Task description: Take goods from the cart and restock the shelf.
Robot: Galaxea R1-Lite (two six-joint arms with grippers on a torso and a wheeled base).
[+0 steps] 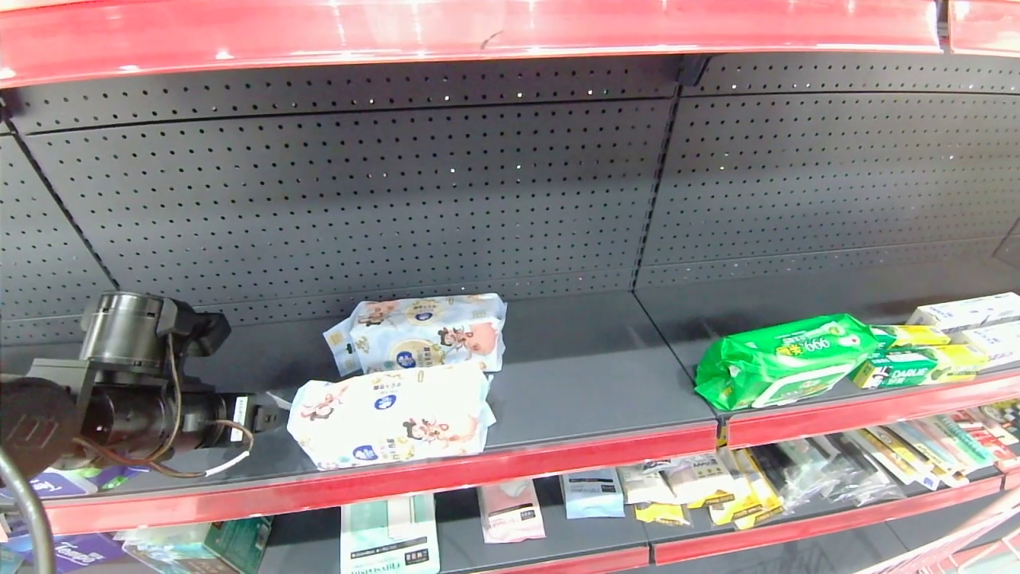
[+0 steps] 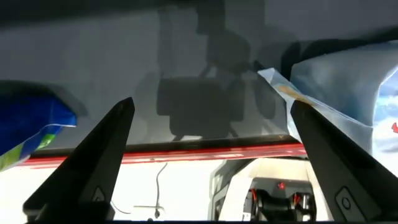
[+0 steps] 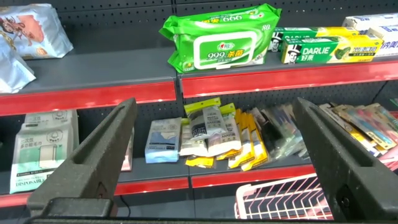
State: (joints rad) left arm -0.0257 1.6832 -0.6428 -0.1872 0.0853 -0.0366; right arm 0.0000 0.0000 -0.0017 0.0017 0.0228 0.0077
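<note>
From the head view, found two printed packs lying flat on the grey shelf (image 1: 574, 383), the rear pack (image 1: 416, 331) and the front pack (image 1: 390, 414) with edges touching. Found the left tool (image 1: 267, 413) low over the shelf, just beside the front pack's end; could not tell its opening from there. Noted a green wipes pack (image 1: 785, 359) and toothpaste boxes (image 1: 916, 363) well apart in the next bay. From the left wrist view, saw the left tool (image 2: 211, 109) spread wide with nothing held, the front pack (image 2: 348, 87) just outside one finger and a blue pack (image 2: 31, 124) beyond the other. From the right wrist view, saw the right tool (image 3: 216, 102) equally wide and empty, standing off from the shelf front, facing the green wipes pack (image 3: 221, 40), with a corner of the white wire cart (image 3: 280, 199) nearby. Judged the packs light, squashy and slick in their film, likely to sag or slide. Best taken across the narrow middle, not by the thin sealed end.
</note>
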